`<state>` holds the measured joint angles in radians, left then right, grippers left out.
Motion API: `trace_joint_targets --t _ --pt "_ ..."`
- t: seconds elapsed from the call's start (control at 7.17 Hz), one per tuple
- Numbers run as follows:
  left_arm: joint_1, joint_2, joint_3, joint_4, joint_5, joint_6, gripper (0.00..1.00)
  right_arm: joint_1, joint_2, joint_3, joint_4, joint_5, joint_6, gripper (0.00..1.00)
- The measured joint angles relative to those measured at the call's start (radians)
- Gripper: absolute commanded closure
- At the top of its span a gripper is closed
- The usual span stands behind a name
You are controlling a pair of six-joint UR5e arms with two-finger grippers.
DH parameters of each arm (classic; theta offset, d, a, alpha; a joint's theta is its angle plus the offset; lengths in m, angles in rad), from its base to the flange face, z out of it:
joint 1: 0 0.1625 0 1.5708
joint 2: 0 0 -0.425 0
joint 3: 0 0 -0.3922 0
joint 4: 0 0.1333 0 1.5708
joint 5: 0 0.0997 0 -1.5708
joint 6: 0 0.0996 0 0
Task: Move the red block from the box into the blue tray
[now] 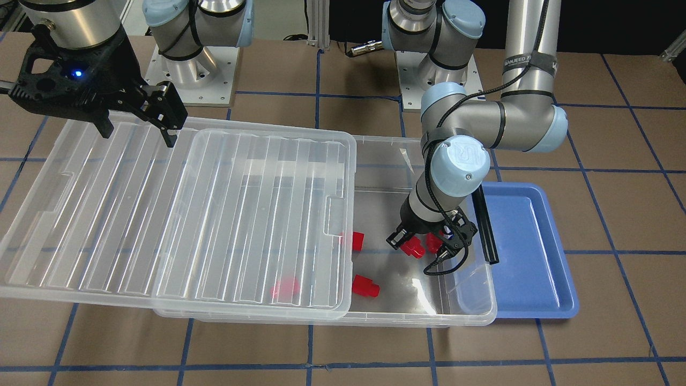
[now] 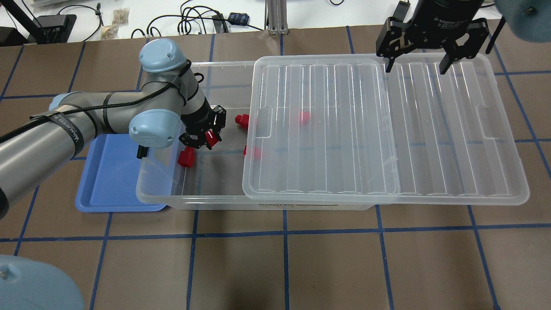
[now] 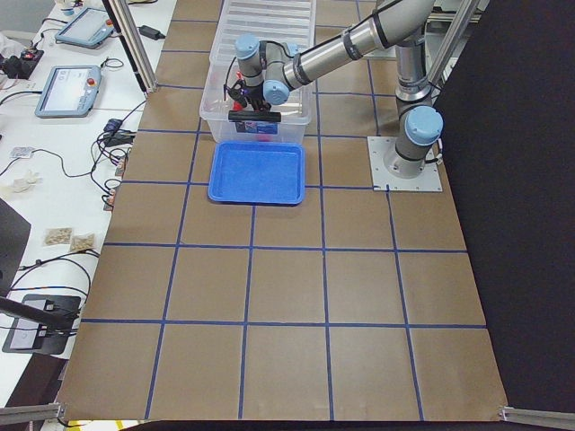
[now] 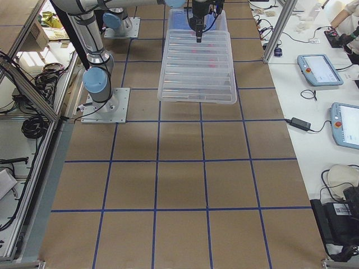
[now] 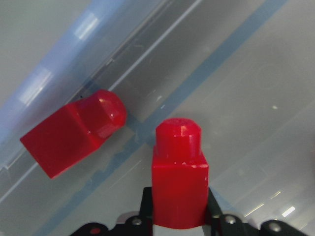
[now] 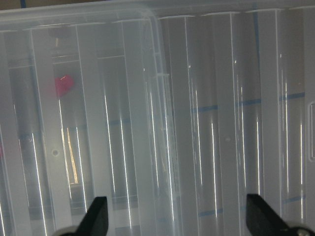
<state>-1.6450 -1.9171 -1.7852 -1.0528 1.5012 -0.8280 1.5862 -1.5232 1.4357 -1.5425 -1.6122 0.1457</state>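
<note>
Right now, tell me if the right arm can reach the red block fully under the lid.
Probably not: the clear lid covers that red block, and the right pincer hangs open above the lid.

A robotics laboratory is shown. A work table (image 2: 284,267) is covered in brown sheeting and marked off by a grid of blue tape (image 2: 284,232). The robot arms are bolted to metal base plates (image 3: 382,180). Aluminium framing (image 3: 132,45) is set along the edges. Teach pendants (image 4: 320,69), cables (image 2: 202,19) and a power adapter (image 4: 297,122) are laid out on white side benches (image 4: 334,154).
</note>
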Motion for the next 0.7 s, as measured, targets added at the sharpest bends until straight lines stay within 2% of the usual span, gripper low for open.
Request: trace_joint_targets --t 0.42,0.7 --pt "-0.042 0.107 0.106 -0.169 -0.001 0.071 1.00 0.000 0.000 -0.001 -0.001 0.001 0.000 0.00" --pt "-0.011 0.160 0.199 -0.325 0.026 0.252 1.00 0.000 0.000 -0.003 -0.001 0.000 0.000 0.00"
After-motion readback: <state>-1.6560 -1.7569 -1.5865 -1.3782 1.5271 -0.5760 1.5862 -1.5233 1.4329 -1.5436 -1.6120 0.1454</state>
